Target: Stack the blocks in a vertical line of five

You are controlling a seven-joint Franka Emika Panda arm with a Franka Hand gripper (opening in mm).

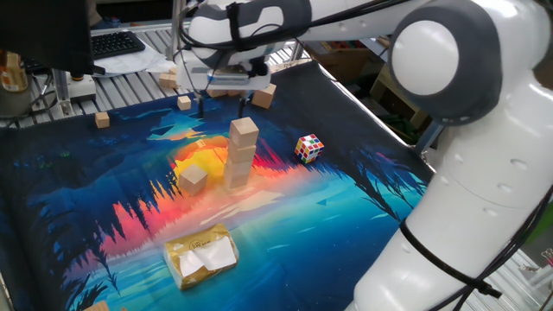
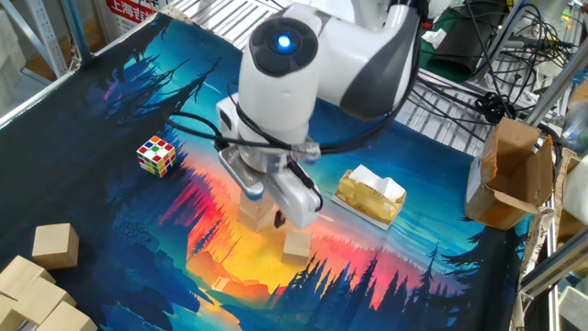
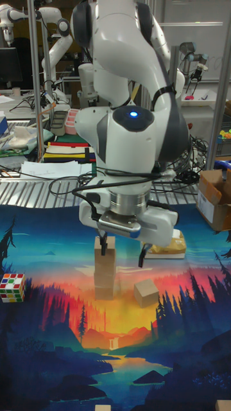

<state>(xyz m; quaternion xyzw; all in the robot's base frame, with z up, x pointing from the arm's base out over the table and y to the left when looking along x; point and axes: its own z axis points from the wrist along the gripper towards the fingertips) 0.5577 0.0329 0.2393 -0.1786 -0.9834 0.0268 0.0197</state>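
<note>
Four blocks stand in a vertical stack (image 1: 242, 154) at the middle of the mat, also visible as the stack (image 3: 104, 273) in the tall fixed view. One loose block (image 1: 192, 179) lies just beside its base. Another block (image 1: 263, 97) sits at the mat's far edge, shown as the block (image 2: 53, 245) in the other fixed view. My gripper (image 1: 222, 108) hangs open and empty, behind and to the left of the stack's top. In the tall fixed view the gripper (image 3: 122, 250) straddles the space beside the top block. The arm hides most of the stack (image 2: 257, 210) in the other fixed view.
A multicoloured puzzle cube (image 1: 308, 148) lies right of the stack. A yellow packet (image 1: 201, 255) sits near the front of the mat. Small tan cubes (image 1: 103, 119) and more wooden blocks (image 2: 32, 296) lie along the far edge. A cardboard box (image 2: 508, 175) stands off the mat.
</note>
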